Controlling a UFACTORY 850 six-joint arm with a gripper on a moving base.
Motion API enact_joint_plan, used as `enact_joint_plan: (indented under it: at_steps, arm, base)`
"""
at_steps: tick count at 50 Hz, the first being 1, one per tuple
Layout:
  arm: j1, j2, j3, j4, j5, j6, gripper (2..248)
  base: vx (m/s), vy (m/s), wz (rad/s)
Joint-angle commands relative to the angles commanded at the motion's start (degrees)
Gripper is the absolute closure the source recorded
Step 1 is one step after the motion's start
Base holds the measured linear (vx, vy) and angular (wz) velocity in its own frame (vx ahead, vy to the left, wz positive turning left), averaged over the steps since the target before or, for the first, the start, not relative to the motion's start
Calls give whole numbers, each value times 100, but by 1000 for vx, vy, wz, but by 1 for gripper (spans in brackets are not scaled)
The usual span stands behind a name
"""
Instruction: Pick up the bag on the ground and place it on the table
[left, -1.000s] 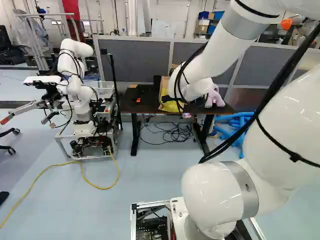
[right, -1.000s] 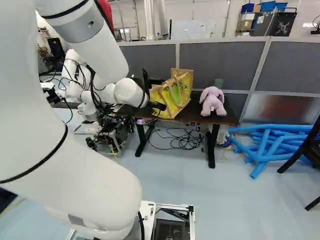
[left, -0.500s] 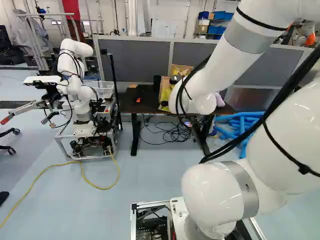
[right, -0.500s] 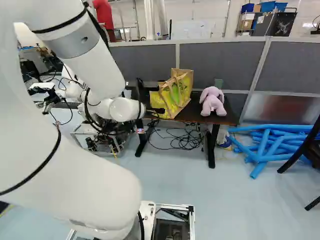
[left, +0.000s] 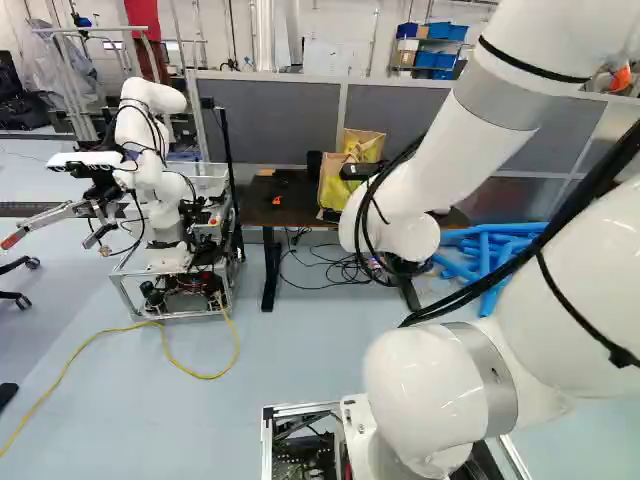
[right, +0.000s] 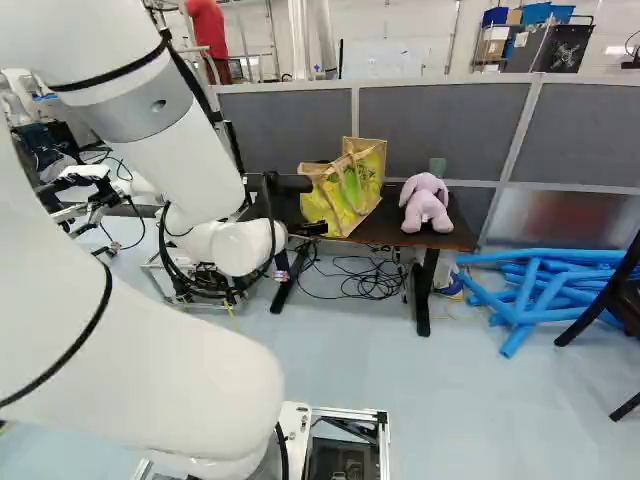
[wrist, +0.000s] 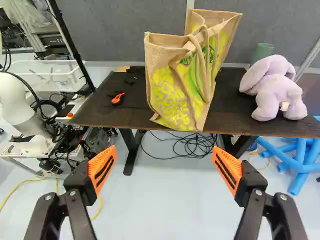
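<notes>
One bag (wrist: 175, 97), one table (wrist: 232, 112), one plush toy (wrist: 274, 95), one green cylinder (wrist: 262, 51), one yellow cable (left: 205, 377)

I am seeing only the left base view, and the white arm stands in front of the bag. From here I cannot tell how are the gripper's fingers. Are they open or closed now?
Observer: In the wrist view the gripper is open, its orange pads standing wide apart.

Operator: Thank you. The arm hides for me part of the bag's bottom. Where it is resting?

Observer: The wrist view shows the bag upright on the table, its bottom reaching close to the front edge.

Operator: And on the side which the arm covers, is something more on the table?

Observer: Yes, a lilac stuffed animal sits there, to the right of the bag in the right base view.
</notes>
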Motion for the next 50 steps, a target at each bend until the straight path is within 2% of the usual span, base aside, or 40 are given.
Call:
enact_joint_plan:
  at_steps: [24, 50]
  arm:
    - [24, 137, 379, 22, 603, -106, 3]
    - [33, 187, 519, 30, 825, -145, 3]
  base:
    - [0, 0, 0]
    - [0, 0, 0]
